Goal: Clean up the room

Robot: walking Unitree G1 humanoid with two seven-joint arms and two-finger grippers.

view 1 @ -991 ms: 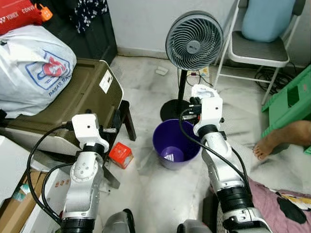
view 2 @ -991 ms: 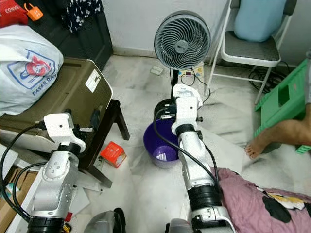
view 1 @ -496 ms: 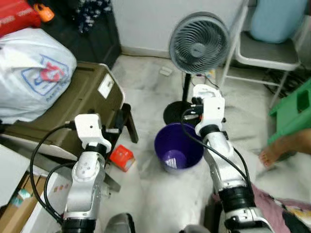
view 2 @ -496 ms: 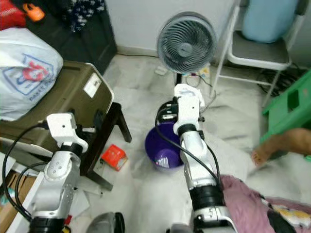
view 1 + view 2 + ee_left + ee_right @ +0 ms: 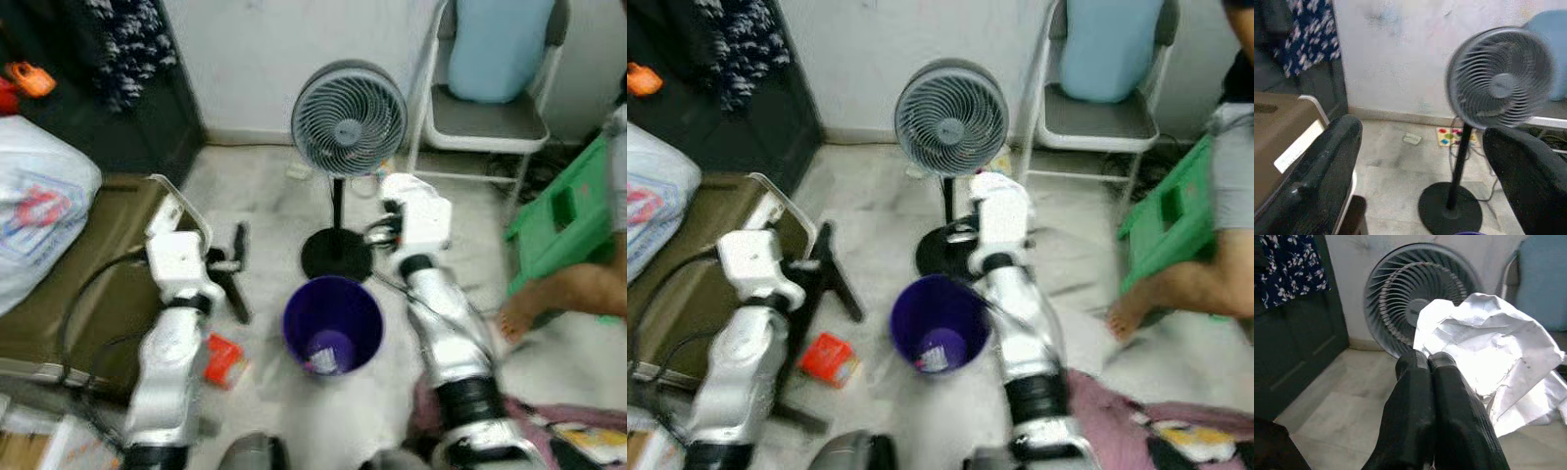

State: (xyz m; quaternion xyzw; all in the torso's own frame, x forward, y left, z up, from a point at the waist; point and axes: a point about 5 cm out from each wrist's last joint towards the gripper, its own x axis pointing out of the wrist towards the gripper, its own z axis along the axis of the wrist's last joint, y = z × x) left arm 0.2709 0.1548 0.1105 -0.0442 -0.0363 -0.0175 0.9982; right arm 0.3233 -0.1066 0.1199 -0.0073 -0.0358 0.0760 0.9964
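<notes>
A pale tiled floor (image 5: 255, 196) is cluttered: a fan (image 5: 348, 122) stands by the wall and a purple bin (image 5: 331, 323) sits just in front of its base. Crumpled paper (image 5: 1488, 352) is pinched in the clenched fingers (image 5: 1425, 406) of the right gripper (image 5: 1427, 364), which is held up beside the fan, near the bin, presumably for disposal there. The left gripper (image 5: 1420, 161) is held released, its fingers spread wide and empty. A red box (image 5: 223, 358) lies on the floor left of the bin.
</notes>
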